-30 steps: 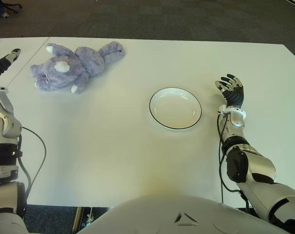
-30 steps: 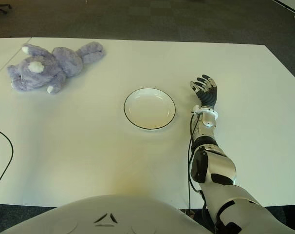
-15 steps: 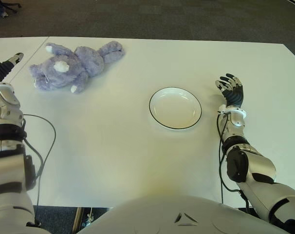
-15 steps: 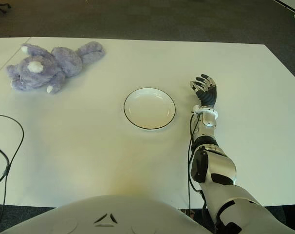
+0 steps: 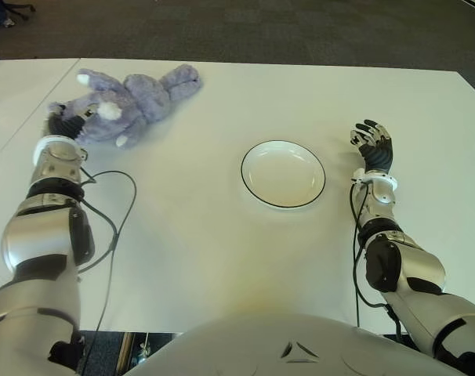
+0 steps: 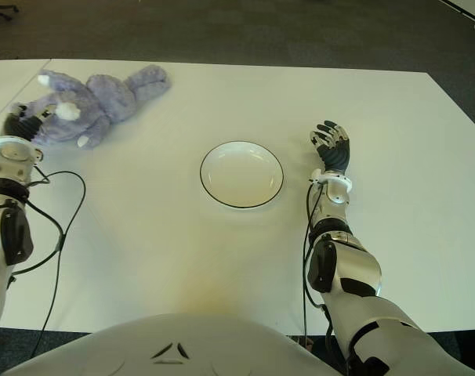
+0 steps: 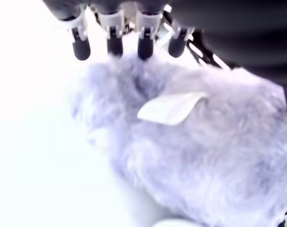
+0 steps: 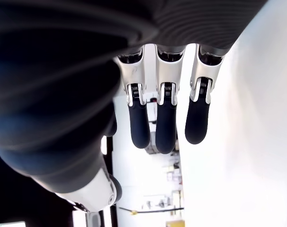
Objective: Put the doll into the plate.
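- Your worktop carries the doll near its far left corner, long axis slanting toward the far edge.
- The plate sits mid-worktop, well apart.
- Your left hand is at the doll's head end, fingers extended over the fur, not gripping.
- Your right hand shows just right of the plate, loosely spread and empty.

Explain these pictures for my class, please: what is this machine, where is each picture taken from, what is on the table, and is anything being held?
This is a humanoid robot with two arms ending in fingered hands. Two pictures come from cameras in its head, looking down at a white table. The other two come from cameras on its wrists, close to each hand. On the table lie a purple plush doll and an empty white plate. The left hand is at the doll's near end; its wrist view shows straight fingertips over the fur, not closed on it. The right hand shows open, to the right of the plate, holding nothing.
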Controlling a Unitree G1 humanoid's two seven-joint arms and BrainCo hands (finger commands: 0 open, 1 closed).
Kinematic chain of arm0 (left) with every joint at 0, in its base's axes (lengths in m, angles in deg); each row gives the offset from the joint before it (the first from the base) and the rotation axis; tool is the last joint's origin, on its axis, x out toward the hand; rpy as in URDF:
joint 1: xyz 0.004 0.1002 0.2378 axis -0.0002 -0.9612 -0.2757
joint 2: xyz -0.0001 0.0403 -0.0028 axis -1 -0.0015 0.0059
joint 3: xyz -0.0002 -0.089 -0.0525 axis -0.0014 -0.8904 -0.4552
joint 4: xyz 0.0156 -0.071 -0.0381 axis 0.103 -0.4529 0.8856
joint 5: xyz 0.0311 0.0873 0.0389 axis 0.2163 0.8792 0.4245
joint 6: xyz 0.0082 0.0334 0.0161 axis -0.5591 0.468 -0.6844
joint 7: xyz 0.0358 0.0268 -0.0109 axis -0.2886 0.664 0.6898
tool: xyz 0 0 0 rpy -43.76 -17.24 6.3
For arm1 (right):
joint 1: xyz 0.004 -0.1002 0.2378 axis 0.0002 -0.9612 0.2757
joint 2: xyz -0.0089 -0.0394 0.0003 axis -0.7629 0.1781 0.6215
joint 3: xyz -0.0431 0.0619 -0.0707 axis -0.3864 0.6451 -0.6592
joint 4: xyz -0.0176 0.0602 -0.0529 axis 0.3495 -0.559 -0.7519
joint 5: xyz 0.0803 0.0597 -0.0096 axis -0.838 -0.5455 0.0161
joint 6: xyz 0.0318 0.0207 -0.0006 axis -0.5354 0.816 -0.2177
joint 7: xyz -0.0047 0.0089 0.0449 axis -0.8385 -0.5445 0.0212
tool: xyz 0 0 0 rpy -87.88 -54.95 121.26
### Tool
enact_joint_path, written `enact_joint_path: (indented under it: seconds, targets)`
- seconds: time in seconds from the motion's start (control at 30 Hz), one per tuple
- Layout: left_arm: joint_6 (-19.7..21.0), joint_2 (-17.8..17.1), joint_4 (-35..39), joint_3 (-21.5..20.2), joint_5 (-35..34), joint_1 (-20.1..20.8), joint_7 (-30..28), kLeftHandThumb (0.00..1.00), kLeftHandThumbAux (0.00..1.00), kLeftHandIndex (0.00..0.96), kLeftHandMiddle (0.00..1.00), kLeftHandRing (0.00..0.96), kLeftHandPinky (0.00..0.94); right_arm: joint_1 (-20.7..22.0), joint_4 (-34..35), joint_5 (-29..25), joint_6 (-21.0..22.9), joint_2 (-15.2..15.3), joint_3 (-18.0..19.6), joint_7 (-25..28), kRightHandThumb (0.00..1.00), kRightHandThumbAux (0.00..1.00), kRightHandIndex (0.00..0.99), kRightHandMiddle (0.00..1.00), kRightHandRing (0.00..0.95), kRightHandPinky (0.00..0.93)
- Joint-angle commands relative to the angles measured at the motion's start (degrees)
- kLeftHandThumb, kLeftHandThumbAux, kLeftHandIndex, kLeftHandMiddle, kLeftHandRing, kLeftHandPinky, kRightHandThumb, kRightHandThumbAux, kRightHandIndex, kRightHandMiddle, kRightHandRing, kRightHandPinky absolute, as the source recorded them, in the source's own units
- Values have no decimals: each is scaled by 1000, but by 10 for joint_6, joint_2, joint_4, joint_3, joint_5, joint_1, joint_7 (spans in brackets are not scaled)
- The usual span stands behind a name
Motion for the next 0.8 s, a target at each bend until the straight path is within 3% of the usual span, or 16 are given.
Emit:
enact_joint_path:
  seconds: [0.03, 0.6, 0.7, 0.8]
  targets:
    - [6, 42, -24, 17, -22, 30, -53, 0, 301, 0, 0, 0, 0, -108, -73, -17, 70, -39, 14, 16, 447, 863, 271, 310, 328, 348]
    - [-32, 141, -26, 11, -79, 17, -93, 0, 321, 0, 0, 0, 0, -114, -72, -25, 52, -44, 35, 48, 500, 864, 287, 311, 341, 358]
    - [-46, 154, -26, 16, -84, 9, -101, 0, 317, 0, 0, 0, 0, -117, -62, -10, 29, -48, 20, 30, 504, 865, 273, 311, 335, 358]
    - [-64, 170, -26, 22, -88, -4, -120, 0, 301, 0, 0, 0, 0, -118, -71, -16, 47, -42, 31, 36, 505, 866, 255, 295, 332, 357]
